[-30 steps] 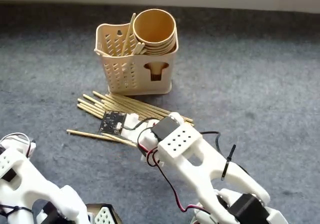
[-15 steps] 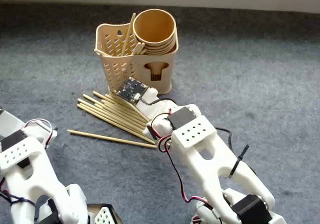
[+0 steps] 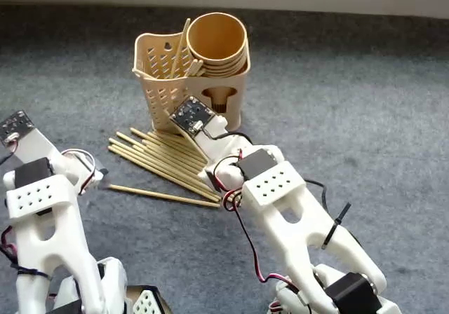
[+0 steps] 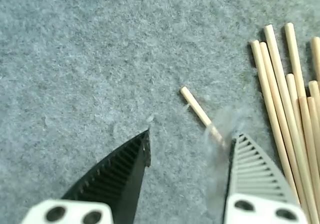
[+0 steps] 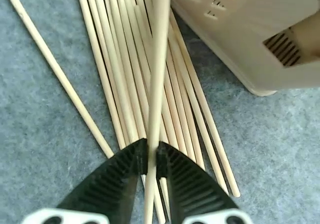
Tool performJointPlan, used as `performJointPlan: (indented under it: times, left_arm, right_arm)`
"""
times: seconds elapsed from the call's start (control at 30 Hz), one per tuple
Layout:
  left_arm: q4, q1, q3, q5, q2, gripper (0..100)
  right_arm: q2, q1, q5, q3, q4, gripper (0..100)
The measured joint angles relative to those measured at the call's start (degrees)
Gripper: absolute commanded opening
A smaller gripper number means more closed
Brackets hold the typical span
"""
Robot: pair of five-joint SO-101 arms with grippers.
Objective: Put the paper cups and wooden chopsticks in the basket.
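Chopstick step: right gripper [image 5: 151, 151], fingers clamped on 1 chopstick [image 5: 159, 59] over the pile [image 3: 158, 156] beside the basket [image 3: 165, 97]; next, lift and tip it in. Left gripper [image 4: 190, 146], fingers apart, hovers over a stray stick [image 4: 200, 113].

Soft, even, rather dim light over the grey carpet [image 3: 379, 118], darker band along the top of the high view beneath a pale bright strip, faint soft shadow at the foot of the basket [image 3: 184, 107], thin shadows beside the chopsticks [image 5: 120, 84]
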Motion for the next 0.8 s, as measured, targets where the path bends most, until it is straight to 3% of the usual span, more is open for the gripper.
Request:
performJointPlan:
  times: [0.33, 0.53, 0.8]
  left_arm:
    - [-1.14, 8.88, 1.14, 2.99, 0.09, 25]
    - [-4.84, 11.52, 4.84, 3.87, 0.09, 25]
    - [-8.88, 11.52, 8.97, 4.92, 0.18, 33]
  right_arm:
    - [-4.4, 0.0, 0.0, 2.81, 0.0, 0.5]
    - [-19.52, 0.0, 0.0, 9.14, 0.0, 0.5]
    - [-35.96, 0.0, 0.0, 14.07, 0.0, 0.5]
